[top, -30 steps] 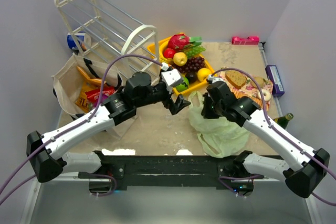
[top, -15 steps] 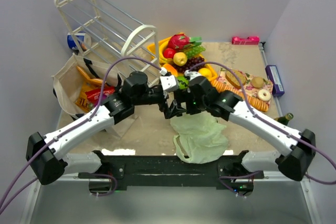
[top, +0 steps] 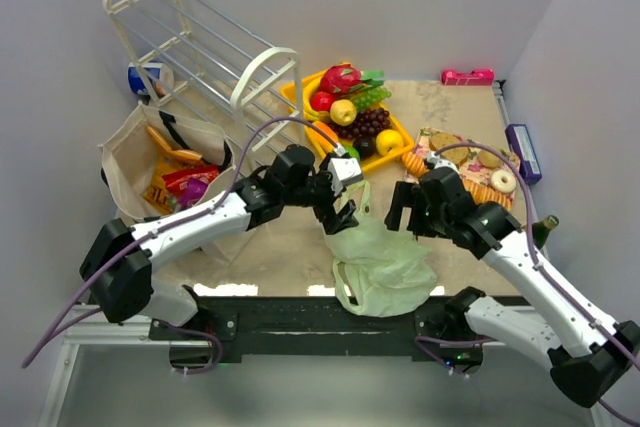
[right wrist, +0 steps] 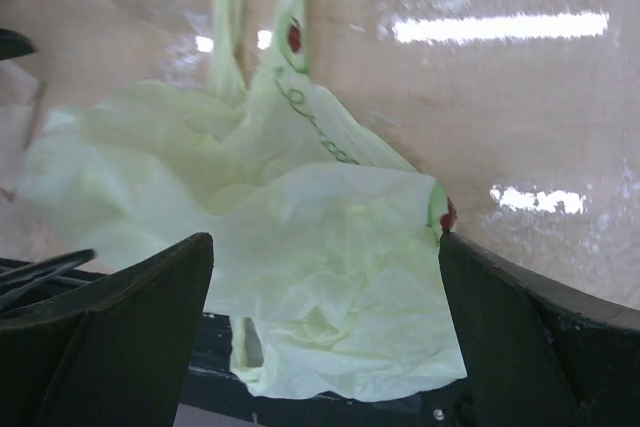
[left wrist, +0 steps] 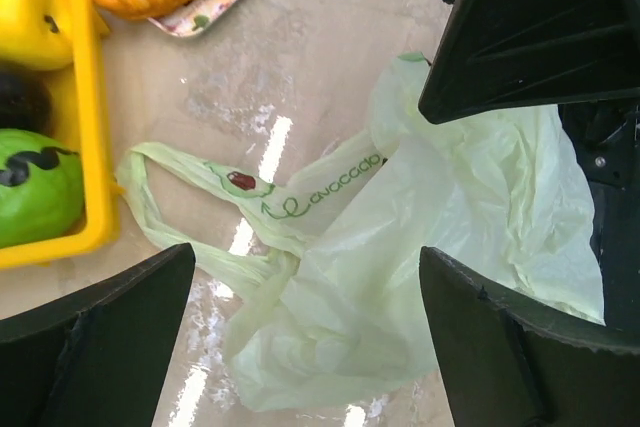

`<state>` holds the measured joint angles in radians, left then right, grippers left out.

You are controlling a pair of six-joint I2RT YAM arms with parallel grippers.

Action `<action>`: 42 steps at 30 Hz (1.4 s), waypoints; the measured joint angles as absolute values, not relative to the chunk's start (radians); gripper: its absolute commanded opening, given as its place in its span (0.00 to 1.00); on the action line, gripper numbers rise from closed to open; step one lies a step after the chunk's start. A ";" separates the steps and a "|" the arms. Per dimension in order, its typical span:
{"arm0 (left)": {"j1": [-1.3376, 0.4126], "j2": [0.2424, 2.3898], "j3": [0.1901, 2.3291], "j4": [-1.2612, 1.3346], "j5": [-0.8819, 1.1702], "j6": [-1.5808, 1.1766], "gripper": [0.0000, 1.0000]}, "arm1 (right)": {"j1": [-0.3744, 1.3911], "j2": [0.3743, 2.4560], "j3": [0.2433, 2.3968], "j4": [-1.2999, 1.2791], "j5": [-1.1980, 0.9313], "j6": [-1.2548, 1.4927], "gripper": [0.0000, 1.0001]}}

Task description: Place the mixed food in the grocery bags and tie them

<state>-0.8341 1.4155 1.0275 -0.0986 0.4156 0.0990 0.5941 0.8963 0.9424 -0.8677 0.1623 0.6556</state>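
The pale-green plastic grocery bag lies crumpled and flat near the table's front edge, its loop handles toward the yellow tray. My left gripper hovers open over the bag's left end, holding nothing. My right gripper hangs open just right of it, above the same bag, also holding nothing. The beige tote stands at the left with an orange chip bag and a red packet inside. Toy fruits fill the yellow tray, among them purple grapes and a green apple.
A white wire rack lies tilted at the back left, behind the tote. A patterned tray of bread and donuts sits at the right. A pink item, a purple box and a bottle line the right side.
My right gripper dragged the green bag leftward, then opened, let it go and drew back to the right. My left arm reached lower, over the bag.
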 measured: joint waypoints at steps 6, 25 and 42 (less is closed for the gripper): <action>-0.861 1.455 1.018 -0.096 0.415 0.101 1.00 | 0.586 0.871 0.862 -0.929 0.175 0.726 0.99; -0.870 1.274 0.824 -0.041 0.276 -0.055 0.00 | 0.586 0.611 0.745 -0.822 0.114 0.875 0.95; -0.773 1.063 0.912 -0.105 -0.078 -0.543 0.00 | 0.586 0.667 0.694 -0.561 -0.091 0.709 0.99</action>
